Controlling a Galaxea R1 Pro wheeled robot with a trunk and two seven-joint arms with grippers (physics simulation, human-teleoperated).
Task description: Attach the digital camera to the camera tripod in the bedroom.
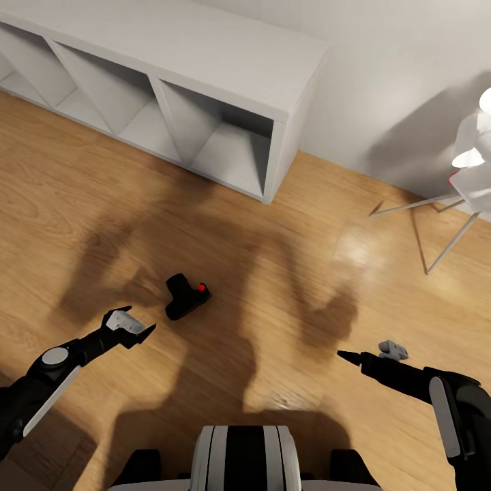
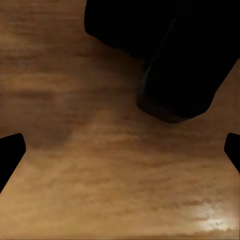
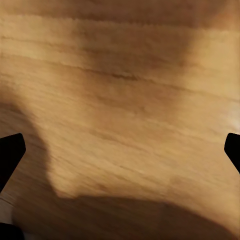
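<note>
One small black camera with a stubby lens and a red dot on top lies on the wood floor, in front of the grey cube shelf. Two grippers hover above the floor: the left gripper just beside the camera, released and empty; the right gripper well apart, also spread wide. One white camera tripod stands beside the shelf.

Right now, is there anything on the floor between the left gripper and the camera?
No. In the head view, only bare, shadowed wood floor separates the left gripper from the camera. The left wrist view shows the same bare planks before the camera.
</note>
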